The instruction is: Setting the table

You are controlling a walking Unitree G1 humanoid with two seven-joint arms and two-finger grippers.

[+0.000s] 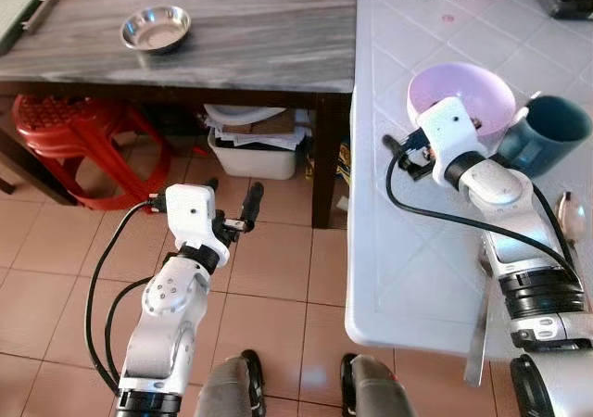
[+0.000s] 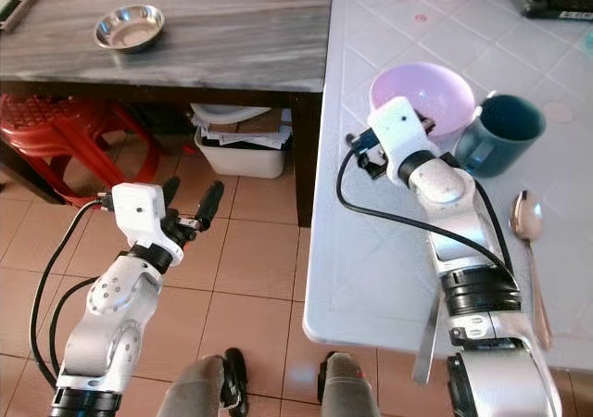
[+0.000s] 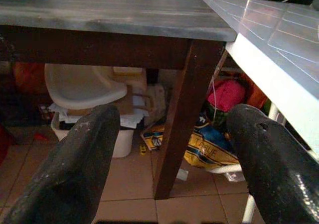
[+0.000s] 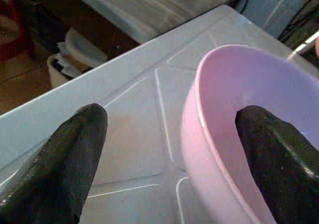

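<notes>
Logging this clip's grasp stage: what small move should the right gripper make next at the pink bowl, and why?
Probably close the fingers. The right gripper is open and straddles the rim of the pink bowl: one finger inside, the other outside over the white table. Closing should pinch the wall. The dark mug sits close beside it, so lift gently.

Pink bowl on white table with embossed tile grid. Dark teal mug at its 3 o'clock. Grey-veined marble tabletop, steel bowl. Red stool; terracotta floor tiles.
</notes>
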